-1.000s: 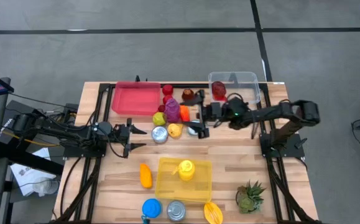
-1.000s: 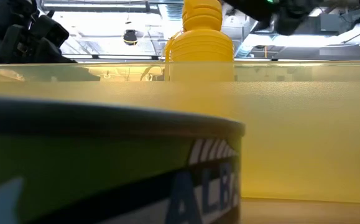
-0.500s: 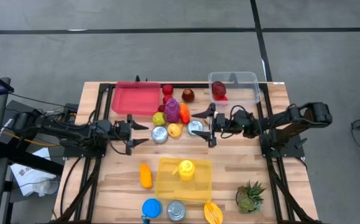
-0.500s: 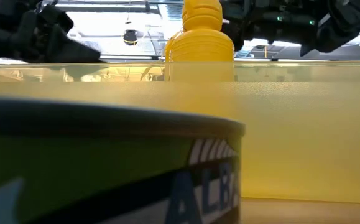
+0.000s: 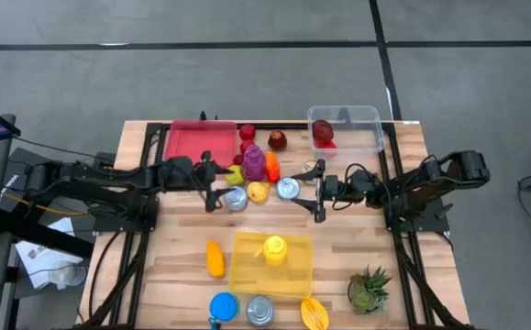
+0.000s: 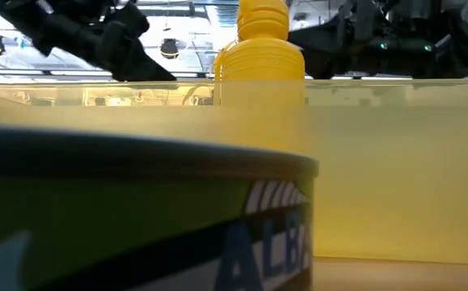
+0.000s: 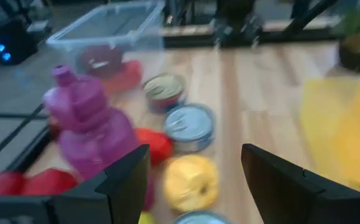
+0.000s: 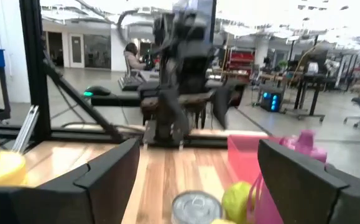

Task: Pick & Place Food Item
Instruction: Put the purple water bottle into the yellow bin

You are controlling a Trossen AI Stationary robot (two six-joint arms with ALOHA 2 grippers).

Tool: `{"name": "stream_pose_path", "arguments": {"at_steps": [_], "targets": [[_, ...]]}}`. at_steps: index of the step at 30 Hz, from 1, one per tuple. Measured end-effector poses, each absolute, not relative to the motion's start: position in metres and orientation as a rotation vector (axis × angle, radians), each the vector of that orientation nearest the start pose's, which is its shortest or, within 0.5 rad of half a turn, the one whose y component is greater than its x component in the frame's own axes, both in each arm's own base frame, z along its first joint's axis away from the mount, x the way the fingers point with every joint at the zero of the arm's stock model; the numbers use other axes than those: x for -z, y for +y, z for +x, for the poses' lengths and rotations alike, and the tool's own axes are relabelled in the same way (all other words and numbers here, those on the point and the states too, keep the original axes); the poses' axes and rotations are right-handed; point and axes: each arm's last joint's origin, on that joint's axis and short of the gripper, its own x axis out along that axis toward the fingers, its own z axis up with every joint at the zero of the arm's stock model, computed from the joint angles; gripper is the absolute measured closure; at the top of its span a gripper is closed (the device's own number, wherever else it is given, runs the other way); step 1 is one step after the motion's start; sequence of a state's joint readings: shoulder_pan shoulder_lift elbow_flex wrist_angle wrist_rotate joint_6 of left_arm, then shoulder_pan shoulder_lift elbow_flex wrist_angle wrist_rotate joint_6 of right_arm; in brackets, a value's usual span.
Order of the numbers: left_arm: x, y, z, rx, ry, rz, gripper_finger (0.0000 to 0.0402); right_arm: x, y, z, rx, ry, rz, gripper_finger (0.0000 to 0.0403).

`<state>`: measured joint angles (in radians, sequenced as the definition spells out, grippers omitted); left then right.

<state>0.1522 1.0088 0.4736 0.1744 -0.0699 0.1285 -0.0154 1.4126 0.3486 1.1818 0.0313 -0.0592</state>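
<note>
Overhead, I see grey floor [image 5: 247, 82] filling the upper half of the frame, with the wooden table [image 5: 155, 284] below it, centred and framed by black rails. In the right wrist picture the room beyond the table is a bright open hall with desks, chairs and a seated person [image 8: 132, 57] far back.

On the table, largest first: a red tray [image 5: 197, 147] lies at upper left of the tabletop, a clear plastic bin [image 5: 361, 117] at upper right holds a dark red food item [image 5: 324, 134], and a yellow bin [image 5: 247, 275] sits at lower centre with a yellow bottle [image 5: 274, 248] standing in it. A green plant [image 5: 368, 290] is at lower right.

Between tray and clear bin clusters the smaller food: a purple bottle [image 5: 253, 162], two tins [image 5: 236, 197] side by side with a yellow fruit [image 5: 259, 192] between them, and red pieces near the tray's corner. An orange item [image 5: 214, 258] lies just left of the yellow bin; a blue lid [image 5: 223, 306], another tin [image 5: 259, 310] and a yellow piece [image 5: 313, 313] line the bottom edge.

My left gripper [image 5: 212, 185] reaches in from the left, fingers spread and holding nothing, just left of the left tin. My right gripper [image 5: 318, 191] comes from the right, fingers also spread and holding nothing, just right of the second tin [image 5: 287, 188].
</note>
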Motion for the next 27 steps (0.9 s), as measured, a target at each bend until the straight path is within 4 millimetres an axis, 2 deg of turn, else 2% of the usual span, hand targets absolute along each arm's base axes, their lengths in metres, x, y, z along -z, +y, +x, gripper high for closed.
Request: {"name": "stream_pose_path", "arguments": {"at_steps": [6, 10, 13, 18, 22, 27], "targets": [[-0.258, 0.052, 0.216, -0.238, 0.473, 0.176, 0.0155, -0.178, -0.004, 0.239, 0.046, -0.055, -0.025, 0.0088], [-0.275, 0.061, 0.221, -0.246, 0.529, 0.239, 0.0135, -0.174, -0.004, 0.239, 0.044, -0.014, -0.025, 0.0088], [-0.281, 0.070, 0.229, -0.249, 0.577, 0.277, 0.0111, -0.172, -0.004, 0.239, 0.043, 0.010, -0.025, 0.0088], [-0.282, 0.088, 0.247, -0.244, 0.752, 0.276, 0.0079, -0.169, -0.004, 0.239, 0.037, 0.040, -0.026, 0.0088], [-0.281, 0.101, 0.265, -0.221, 0.890, 0.305, 0.0074, -0.167, -0.004, 0.239, 0.034, 0.061, -0.025, 0.0088], [-0.294, 0.113, 0.282, -0.189, 0.975, 0.324, 0.0075, -0.165, -0.004, 0.239, 0.031, 0.077, -0.009, 0.0088]]}}
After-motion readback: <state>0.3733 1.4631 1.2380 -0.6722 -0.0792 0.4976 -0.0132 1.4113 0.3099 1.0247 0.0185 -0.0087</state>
